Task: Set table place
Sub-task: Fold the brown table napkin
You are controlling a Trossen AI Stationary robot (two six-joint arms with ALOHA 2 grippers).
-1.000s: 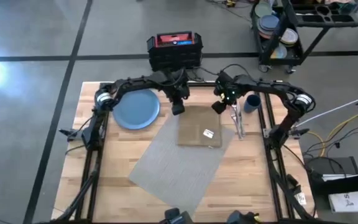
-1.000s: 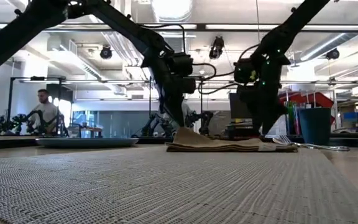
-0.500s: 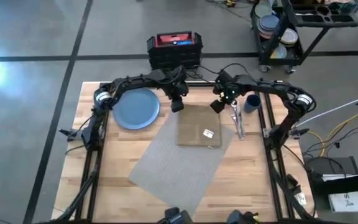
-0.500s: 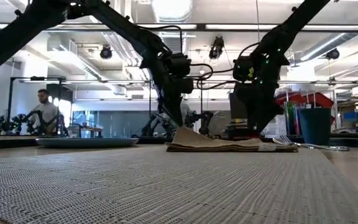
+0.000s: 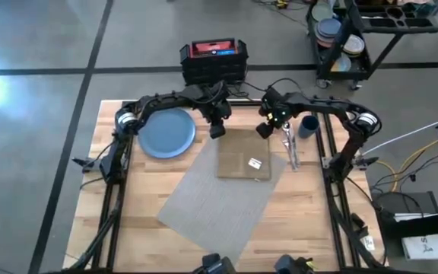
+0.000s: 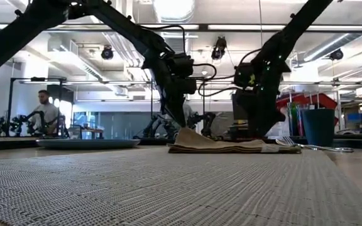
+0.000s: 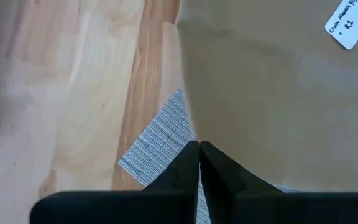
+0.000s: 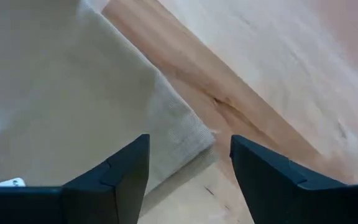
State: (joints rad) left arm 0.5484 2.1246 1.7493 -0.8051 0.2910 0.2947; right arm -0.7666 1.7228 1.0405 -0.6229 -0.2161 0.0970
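Note:
The tan folded napkin (image 5: pixel 243 154) lies on the far corner of the grey placemat (image 5: pixel 215 199), which is turned askew on the table. My left gripper (image 7: pixel 198 149) is shut at the napkin's far left corner, which stands raised (image 6: pixel 184 131). My right gripper (image 8: pixel 188 155) hovers open over the napkin's far right corner (image 8: pixel 182 140), touching nothing. The blue plate (image 5: pixel 166 133) rests on the wood at the far left. The cutlery (image 5: pixel 290 149) and the dark-blue cup (image 5: pixel 307 125) lie right of the napkin. My left gripper pinches the napkin's left edge (image 7: pixel 190 127) near its far corner between its two shut fingers, coming from above and pointing down. That corner is lifted a little; the remainder of the napkin lies flat on the placemat. How many layers it has, I cannot tell.
A black and red crate (image 5: pixel 213 61) stands just beyond the table's far edge. A black cart with stacked dishes (image 5: pixel 341 38) is off the table at the far right. Bare wood (image 5: pixel 147 198) shows on the near left.
My right gripper has shifted slightly toward the table's left, closer over the napkin's far right corner, staying open. The napkin and my left gripper have kept their place.

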